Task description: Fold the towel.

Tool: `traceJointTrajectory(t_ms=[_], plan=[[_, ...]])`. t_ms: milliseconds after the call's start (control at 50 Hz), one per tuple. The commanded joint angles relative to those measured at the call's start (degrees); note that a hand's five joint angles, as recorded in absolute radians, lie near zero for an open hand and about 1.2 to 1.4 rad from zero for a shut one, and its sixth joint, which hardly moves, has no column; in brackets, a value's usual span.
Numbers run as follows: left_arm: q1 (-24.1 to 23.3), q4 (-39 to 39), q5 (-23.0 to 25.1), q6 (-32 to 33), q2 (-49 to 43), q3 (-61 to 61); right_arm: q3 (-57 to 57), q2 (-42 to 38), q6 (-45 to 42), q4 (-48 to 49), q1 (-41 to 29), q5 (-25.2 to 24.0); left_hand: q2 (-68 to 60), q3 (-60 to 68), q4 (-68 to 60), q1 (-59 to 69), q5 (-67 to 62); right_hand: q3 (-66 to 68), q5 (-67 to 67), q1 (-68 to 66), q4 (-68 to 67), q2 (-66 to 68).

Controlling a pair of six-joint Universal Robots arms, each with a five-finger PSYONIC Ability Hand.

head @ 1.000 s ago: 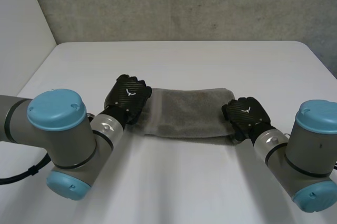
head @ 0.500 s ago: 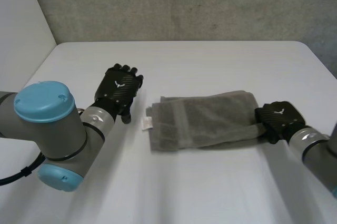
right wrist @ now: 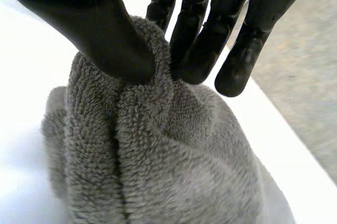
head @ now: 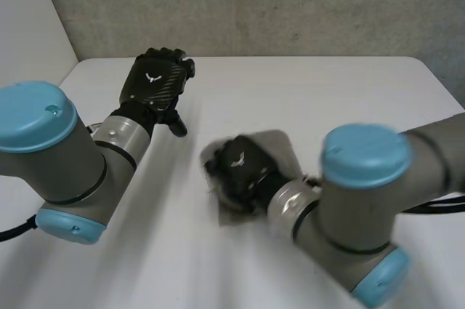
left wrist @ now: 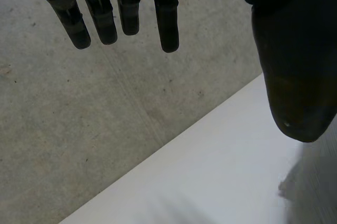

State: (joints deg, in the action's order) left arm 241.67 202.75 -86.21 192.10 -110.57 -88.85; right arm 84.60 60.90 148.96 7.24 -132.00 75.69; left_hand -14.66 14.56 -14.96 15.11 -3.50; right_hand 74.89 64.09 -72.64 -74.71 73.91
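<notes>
A grey towel (head: 282,147) lies bunched in the middle of the white table (head: 305,83), mostly under my right hand (head: 240,169). In the right wrist view the towel (right wrist: 158,171) hangs in thick folds, and my right hand (right wrist: 210,34) pinches a fold of it between thumb and fingers. My left hand (head: 154,85) is raised over the table's far left part, apart from the towel. Its fingers (left wrist: 124,13) are straight and spread in the left wrist view, with nothing between them and the thumb.
A grey concrete wall (head: 254,3) stands behind the table's far edge. My right arm (head: 363,193) crosses the table's near right part. The table's far edge (left wrist: 174,150) runs below my left hand's fingertips.
My right hand has carried the towel's right end leftward over the rest, bunching it at the middle. My left hand has let go, opened and lifted away to the far left.
</notes>
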Motion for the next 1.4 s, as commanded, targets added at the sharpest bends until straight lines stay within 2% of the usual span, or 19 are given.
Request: traceJointTrajectory(t_ms=[20,40,160,260,320,440,560,800,1080,1140,1300,1360,1400], plan=[[-0.15,0.01,-0.01,-0.14,0.10,-0.01,-0.06,-2.81,0.71,0.40,-0.89,4.64,3.61,-3.50,3.90,-4.06,2.44,-57.82,-57.02,55.57,57.64,-56.84],[-0.06,0.01,-0.01,-0.14,0.09,0.08,0.38,-1.85,1.32,0.75,-0.63,5.43,3.61,-3.50,3.90,-4.06,2.44,-64.89,-64.09,62.64,64.71,-63.91],[-0.50,0.10,-0.01,-0.14,-0.08,0.78,1.18,2.91,5.37,1.11,-0.27,6.67,3.78,-3.67,4.07,-4.22,2.61,-64.89,-64.09,62.64,64.71,-63.91],[-1.90,0.10,-0.10,-0.49,-1.04,1.22,2.23,6.68,11.86,0.23,7.18,6.49,3.77,-3.67,4.07,-4.22,2.61,-64.89,-64.09,62.64,64.71,-63.91],[-2.78,0.10,-0.10,-1.11,-1.66,1.39,2.50,7.65,13.20,0.23,8.96,6.32,3.61,-3.50,3.90,-4.06,2.44,-64.89,-64.09,62.64,64.71,-63.91],[-6.04,-0.60,-0.10,-6.38,-4.56,2.10,2.50,8.35,15.74,0.14,13.53,6.05,3.61,-3.50,3.90,-4.06,2.44,-64.89,-64.09,62.64,64.71,-63.91],[-8.06,-4.20,-0.45,-8.32,-9.03,2.19,1.36,3.97,17.14,-0.12,15.54,3.77,3.44,-3.33,3.73,-3.89,2.27,-64.89,-64.09,62.64,64.71,-63.91],[-7.44,-7.81,-0.45,-8.85,-16.43,2.98,-2.60,-7.72,18.56,-0.39,17.22,1.92,3.44,-3.33,3.73,-3.89,2.27,-64.89,-64.09,62.64,64.71,-63.91],[-7.44,-8.16,-0.71,-8.76,-16.69,4.30,-3.04,-8.70,18.47,-0.47,17.22,1.92,3.44,-3.33,3.73,-3.89,2.27,-64.89,-64.09,62.64,64.71,-63.91],[-7.27,-8.60,-0.62,-8.41,-15.64,5.44,-3.30,-7.99,18.47,-0.83,17.04,1.92,3.44,-3.33,3.73,-3.89,2.27,-64.89,-64.09,62.64,64.71,-63.91],[-7.09,-13.87,-0.80,-8.32,-8.96,9.30,-6.99,1.41,18.91,-7.77,17.22,2.89,3.78,-3.67,4.07,-4.22,2.61,-64.89,-64.09,62.64,64.71,-63.91],[-6.56,-15.98,-1.15,-8.32,-5.62,11.41,-8.66,5.89,19.88,-9.70,17.31,5.08,3.78,-3.67,4.07,-4.22,2.61,-64.89,-64.09,62.64,64.71,-63.91],[-5.69,-18.17,-2.55,-8.32,-2.47,14.04,-9.80,9.13,21.80,-9.79,17.39,8.23,3.78,-3.67,4.07,-4.22,2.61,-64.89,-64.09,62.64,64.71,-63.91]])
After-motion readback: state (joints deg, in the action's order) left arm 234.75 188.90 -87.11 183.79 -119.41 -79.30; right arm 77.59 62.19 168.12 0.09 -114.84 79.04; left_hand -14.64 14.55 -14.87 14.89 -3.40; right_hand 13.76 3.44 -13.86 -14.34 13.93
